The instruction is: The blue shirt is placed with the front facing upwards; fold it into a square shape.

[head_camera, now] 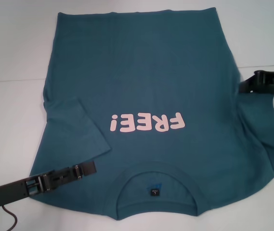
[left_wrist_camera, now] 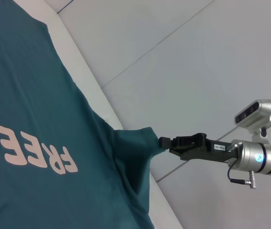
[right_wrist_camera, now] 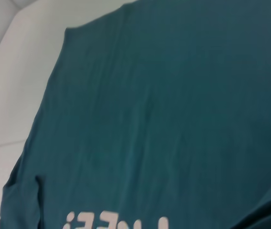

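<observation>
The blue shirt [head_camera: 141,72] lies flat, front up, on the white table [head_camera: 11,48]. Its collar [head_camera: 156,192] is nearest me and the pink lettering [head_camera: 146,123] sits mid-chest. The sleeve on my left [head_camera: 74,130] is folded inward over the body. My left gripper [head_camera: 91,167] is held well above the shoulder next to that sleeve. My right gripper [head_camera: 240,87] is at the shirt's right edge, shut on a pinch of cloth from the right sleeve [head_camera: 257,130]. In the left wrist view, the right gripper [left_wrist_camera: 165,142] pulls the fabric [left_wrist_camera: 130,143] into a peak. The right wrist view shows the shirt and some of the table.
Bare white table surrounds the shirt to the left, right and beyond the hem [head_camera: 137,13]. A cable [head_camera: 9,216] trails from the left arm at the near left corner. In the left wrist view, grey floor [left_wrist_camera: 173,57] lies beyond the table edge.
</observation>
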Controlling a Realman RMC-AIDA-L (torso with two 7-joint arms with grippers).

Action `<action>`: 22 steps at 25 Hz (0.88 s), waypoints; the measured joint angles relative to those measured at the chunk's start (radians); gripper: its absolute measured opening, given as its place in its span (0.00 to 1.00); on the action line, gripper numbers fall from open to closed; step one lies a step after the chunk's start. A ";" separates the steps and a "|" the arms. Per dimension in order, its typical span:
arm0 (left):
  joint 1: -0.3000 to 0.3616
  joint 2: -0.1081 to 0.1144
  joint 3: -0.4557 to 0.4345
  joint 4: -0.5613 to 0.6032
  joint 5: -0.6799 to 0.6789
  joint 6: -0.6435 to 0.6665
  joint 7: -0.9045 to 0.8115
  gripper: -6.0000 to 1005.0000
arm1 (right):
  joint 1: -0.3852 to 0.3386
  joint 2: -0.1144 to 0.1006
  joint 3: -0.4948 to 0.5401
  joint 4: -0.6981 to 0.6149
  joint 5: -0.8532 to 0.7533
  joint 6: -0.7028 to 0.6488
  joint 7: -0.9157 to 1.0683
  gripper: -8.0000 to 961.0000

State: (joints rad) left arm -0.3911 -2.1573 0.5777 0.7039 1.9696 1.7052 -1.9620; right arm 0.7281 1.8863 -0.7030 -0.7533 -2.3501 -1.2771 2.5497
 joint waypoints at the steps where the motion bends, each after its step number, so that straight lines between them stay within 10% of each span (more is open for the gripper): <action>1: 0.000 0.000 0.000 0.000 0.000 -0.001 0.000 0.84 | 0.004 0.002 -0.008 0.001 0.000 0.000 0.003 0.01; 17: 0.002 0.000 -0.022 -0.008 -0.003 -0.012 0.000 0.84 | 0.074 0.024 -0.055 0.092 -0.100 0.131 0.060 0.03; 22: 0.005 -0.001 -0.022 -0.009 -0.003 -0.012 0.003 0.84 | 0.085 0.037 -0.055 0.094 -0.039 0.165 -0.012 0.18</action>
State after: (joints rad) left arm -0.3864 -2.1583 0.5552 0.6945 1.9662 1.6935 -1.9591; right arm 0.8133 1.9234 -0.7584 -0.6592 -2.3891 -1.1118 2.5375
